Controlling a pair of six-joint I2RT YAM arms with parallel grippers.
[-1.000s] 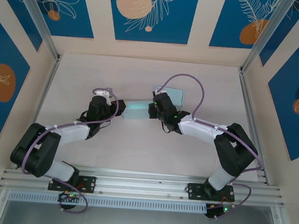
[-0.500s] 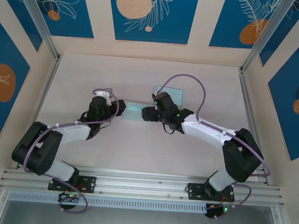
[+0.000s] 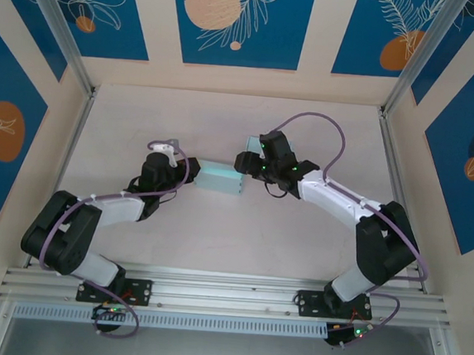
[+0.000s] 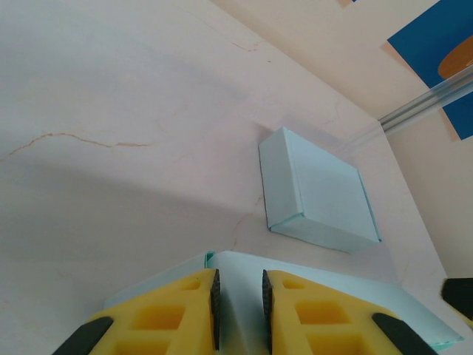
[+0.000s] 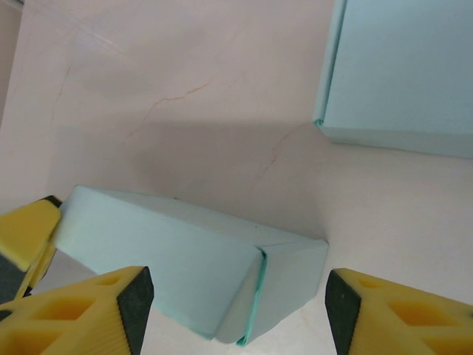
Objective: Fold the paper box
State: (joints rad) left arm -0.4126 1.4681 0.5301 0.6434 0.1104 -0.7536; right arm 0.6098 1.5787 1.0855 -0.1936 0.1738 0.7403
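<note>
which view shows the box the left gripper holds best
Right wrist: the paper box lies nearly whole, end flap showing, ahead of the open right gripper. Top external shows it small; left wrist shows its edge pinched in the left gripper.

Matt paper box (image 3: 220,178) — smooth table (image 3: 215,238)

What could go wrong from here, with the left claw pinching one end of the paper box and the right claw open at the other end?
1. The left claw pinches only a thin edge of the paper box; a push from the right claw might pull it loose or crease it.
2. The second folded box lies close behind; the right claw might knock it.
</note>
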